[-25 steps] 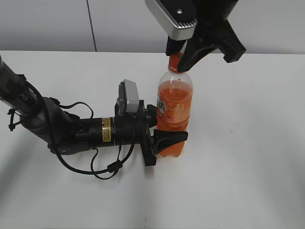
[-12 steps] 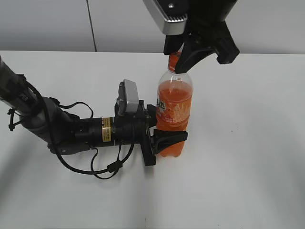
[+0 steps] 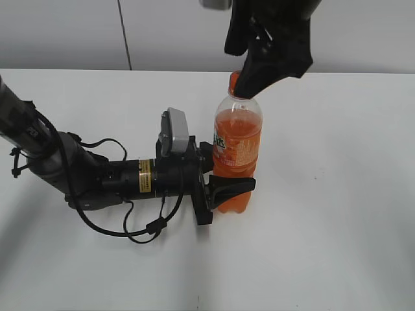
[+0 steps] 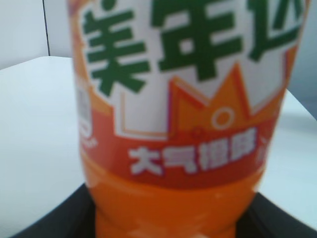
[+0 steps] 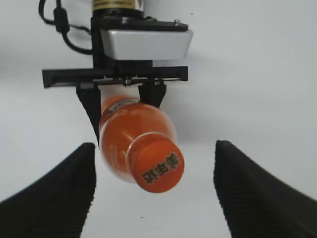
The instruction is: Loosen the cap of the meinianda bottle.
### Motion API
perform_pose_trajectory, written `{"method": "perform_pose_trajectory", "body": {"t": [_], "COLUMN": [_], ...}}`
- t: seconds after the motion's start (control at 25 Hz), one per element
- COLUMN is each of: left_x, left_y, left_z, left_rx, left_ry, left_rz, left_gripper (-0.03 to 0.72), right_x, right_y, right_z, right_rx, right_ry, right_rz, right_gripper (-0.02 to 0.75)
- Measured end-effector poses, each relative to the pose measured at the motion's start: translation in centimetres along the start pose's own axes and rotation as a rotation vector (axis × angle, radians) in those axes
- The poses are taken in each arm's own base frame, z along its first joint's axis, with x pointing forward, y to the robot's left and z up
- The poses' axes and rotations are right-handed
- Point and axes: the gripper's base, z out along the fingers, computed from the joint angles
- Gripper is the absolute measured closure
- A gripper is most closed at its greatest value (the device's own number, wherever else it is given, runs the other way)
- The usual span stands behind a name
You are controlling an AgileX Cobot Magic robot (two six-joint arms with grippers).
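Observation:
The meinianda bottle (image 3: 237,152) stands upright on the white table, full of orange drink. My left gripper (image 3: 224,189) lies low on the table and is shut on its waisted lower body. In the left wrist view the label (image 4: 183,94) fills the frame, with dark fingers (image 4: 44,225) at the bottom corners. The orange cap (image 3: 237,82) shows just under my right gripper (image 3: 241,65), which hangs above it. From the right wrist the cap (image 5: 157,168) sits between the wide-apart black fingers (image 5: 52,196), touching neither; my right gripper (image 5: 154,196) is open.
The left arm and its looping black cables (image 3: 139,228) lie across the table's left half. White table (image 3: 337,207) stretches right of and in front of the bottle. A pale wall rises behind the far edge.
My right gripper has let go of the cap, spread its jaws wide and lifted a little. The bottle and the left gripper have not moved.

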Motion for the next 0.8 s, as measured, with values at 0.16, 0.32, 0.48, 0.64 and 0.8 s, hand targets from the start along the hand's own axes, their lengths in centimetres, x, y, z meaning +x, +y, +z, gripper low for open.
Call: {"method": "perform_pose_trajectory", "body": {"t": [0.16, 0.32, 0.48, 0.64, 0.8], "left_x": [0.0, 0.0, 0.0, 0.0, 0.0], "left_y": [0.0, 0.0, 0.0, 0.0, 0.0], "left_z": [0.0, 0.0, 0.0, 0.0, 0.0], "left_rx": [-0.001, -0.001, -0.002, -0.002, -0.002], "left_ry": [0.000, 0.000, 0.000, 0.000, 0.000], "left_rz": [0.000, 0.000, -0.001, -0.001, -0.001], "left_gripper": [0.304, 0.304, 0.304, 0.304, 0.304], "right_x": [-0.4, -0.2, 0.6, 0.8, 0.7], "right_y": [-0.2, 0.0, -0.2, -0.3, -0.2], "right_z": [-1.5, -1.6, -1.7, -1.7, -1.7], "right_rx": [0.067, 0.051, 0.113, 0.146, 0.127], "right_ry": [-0.049, -0.029, 0.024, 0.033, 0.021], "right_rz": [0.407, 0.843, 1.129, 1.266, 1.308], "right_gripper": [0.157, 0.157, 0.157, 0.157, 0.157]}}
